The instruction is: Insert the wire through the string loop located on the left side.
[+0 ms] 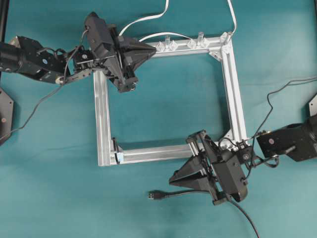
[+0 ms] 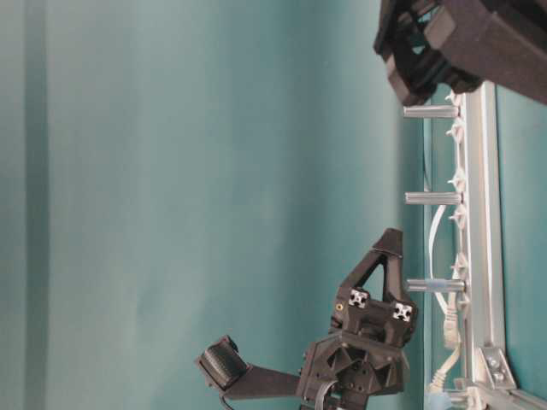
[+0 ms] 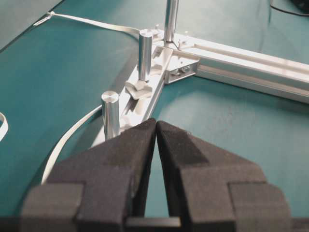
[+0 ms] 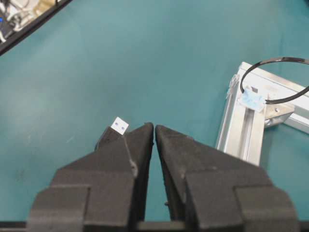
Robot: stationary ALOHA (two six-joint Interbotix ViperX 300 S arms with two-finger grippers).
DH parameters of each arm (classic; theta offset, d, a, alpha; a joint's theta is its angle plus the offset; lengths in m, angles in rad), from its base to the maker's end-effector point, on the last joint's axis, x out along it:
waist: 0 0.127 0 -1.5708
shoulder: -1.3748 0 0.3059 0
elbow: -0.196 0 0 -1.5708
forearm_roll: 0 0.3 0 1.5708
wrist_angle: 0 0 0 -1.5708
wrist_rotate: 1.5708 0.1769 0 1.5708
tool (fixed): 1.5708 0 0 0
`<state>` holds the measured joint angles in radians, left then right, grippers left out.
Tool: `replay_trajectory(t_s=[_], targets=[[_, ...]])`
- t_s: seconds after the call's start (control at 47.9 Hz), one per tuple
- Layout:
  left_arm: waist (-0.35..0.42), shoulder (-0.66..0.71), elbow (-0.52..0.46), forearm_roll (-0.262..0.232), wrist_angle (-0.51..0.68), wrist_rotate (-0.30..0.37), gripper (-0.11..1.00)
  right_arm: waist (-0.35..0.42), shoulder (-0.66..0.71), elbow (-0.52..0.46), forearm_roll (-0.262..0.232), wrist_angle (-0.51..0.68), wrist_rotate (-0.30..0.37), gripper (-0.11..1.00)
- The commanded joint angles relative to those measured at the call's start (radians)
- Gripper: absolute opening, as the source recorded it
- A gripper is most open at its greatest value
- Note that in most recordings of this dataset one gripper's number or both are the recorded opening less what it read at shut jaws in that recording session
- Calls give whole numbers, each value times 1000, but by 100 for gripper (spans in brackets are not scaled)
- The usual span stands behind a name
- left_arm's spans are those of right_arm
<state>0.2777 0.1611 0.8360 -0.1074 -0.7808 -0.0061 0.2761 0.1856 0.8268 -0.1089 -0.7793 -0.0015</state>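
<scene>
Overhead view first: I see the square aluminium frame [image 1: 233, 89] lying flat on the teal cloth [image 1: 168, 94], with my left gripper [image 1: 151, 48] over its far-left corner and my right gripper [image 1: 173, 177] just off the near rail, toward the right end. Both wrist views show the padded fingers [image 3: 140, 145] pressed together at the tips with nothing between them — the left pair shut over the far rail beside the upright metal pegs [image 3: 110, 116], the right pair [image 4: 153, 128] shut above bare cloth. The wire [image 1: 198, 192] lies on the cloth near me, its plug [image 1: 154, 195] pointing left, just nearer than the right gripper and apart from the frame; in the right wrist view the plug's pale end peeks out just left of the fingers. The string loop [image 4: 275, 79] stands at the frame's near-left corner on its pale-blue tab [image 4: 252, 99], free of both grippers. Open cloth stretches left of the plug and along the frame's near edge, and the frame's inside is open too. A white cable [image 1: 148, 20] trails off past the far rail.
</scene>
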Motion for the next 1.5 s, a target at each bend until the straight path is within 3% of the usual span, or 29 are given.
replay_trajectory(t_s=[0.0, 0.042, 0.104, 0.146, 0.459, 0.626, 0.689, 0.772, 0.897, 0.939, 1.315, 1.482], targets=[[-2, -51, -20, 40, 26, 6, 15, -3, -34, -6, 5, -8, 11, 20], [-2, -60, -20, 40, 51, 5, 12, -3, -34, -5, 23, -8, 12, 18], [-2, -78, -18, 40, 87, 5, 1, -3, -34, -2, 43, -11, 12, 5], [-2, -91, -14, 41, 109, 6, 0, -3, -34, 2, 52, -15, 12, 0], [-3, -179, 21, 40, 169, -2, 0, 3, -35, 5, 67, -44, 12, 0], [-3, -235, 35, 41, 285, 0, 1, 11, -35, 6, 95, -41, 12, 1], [-8, -261, 37, 41, 354, 2, 7, 15, -35, 6, 107, -40, 12, 8], [-12, -288, 37, 40, 411, 2, 29, 21, -35, 5, 129, -40, 14, 28], [-20, -331, 43, 43, 442, 11, 63, 31, -35, 5, 175, -38, 14, 66], [-21, -344, 49, 43, 442, 11, 69, 35, -35, 5, 190, -37, 12, 72], [-48, -413, 92, 43, 482, 6, 67, 94, -35, -2, 337, -26, -6, 71], [-63, -420, 95, 43, 525, 6, 69, 123, -34, -2, 405, -2, -49, 71]])
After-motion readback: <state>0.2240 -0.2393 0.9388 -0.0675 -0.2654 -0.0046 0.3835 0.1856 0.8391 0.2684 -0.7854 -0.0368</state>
